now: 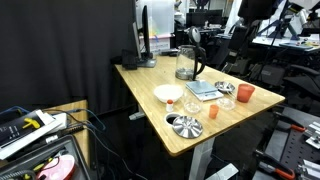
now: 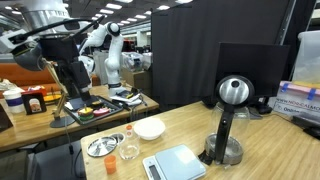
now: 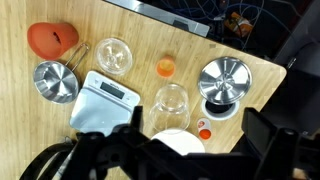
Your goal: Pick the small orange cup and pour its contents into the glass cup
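The small orange cup (image 3: 166, 67) stands upright on the table (image 3: 140, 25), free of any grasp, and also shows near the front edge in an exterior view (image 1: 213, 111); whether anything is in it cannot be told; the glass cup (image 3: 171, 100) stands upright just beside it, on the side nearer the camera in the wrist view, apart from it and apparently empty; so, as I judge it, nothing of the task is done yet: the descent, the grasp, the lift, the carry and the tilt over the glass are all left

The gripper (image 3: 190, 150) hangs high above the table with its fingers spread wide and nothing between them; it sits roughly over the small cup and the glass cup

Around them: a round steel dish (image 3: 224, 80) lies to one side of the pair, near but not touching; a small white bottle with an orange-red cap stands by the bowl's rim; a kitchen scale (image 3: 110, 95) lies on the other side of the glass cup; beyond it are a second clear glass (image 3: 114, 55), a steel mug (image 3: 55, 82) and the bigger orange cup (image 3: 52, 38), well apart from the small one; the tall glass jug (image 1: 187, 62) stands farther back

The closeness of the glass cup is the likely hindrance: open fingers coming down round the small cup could knock it, while the other flank looks free; the second glass and the bigger orange cup invite a mix-up
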You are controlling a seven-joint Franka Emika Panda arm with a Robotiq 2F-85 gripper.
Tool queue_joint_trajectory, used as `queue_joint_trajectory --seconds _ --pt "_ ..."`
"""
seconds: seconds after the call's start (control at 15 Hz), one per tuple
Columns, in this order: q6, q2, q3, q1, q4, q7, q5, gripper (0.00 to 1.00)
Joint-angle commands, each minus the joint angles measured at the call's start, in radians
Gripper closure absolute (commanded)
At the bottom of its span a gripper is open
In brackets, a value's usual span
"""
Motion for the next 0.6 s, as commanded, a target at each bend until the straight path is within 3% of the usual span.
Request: queue_joint_trajectory --seconds 0.0,0.53 --pt "-0.003 0.000 -0.005 0.005 0.002 0.003 -0.004 0.00" --pt "0.063 0.033 0.027 -0.016 0.013 0.043 -0.032 0.00"
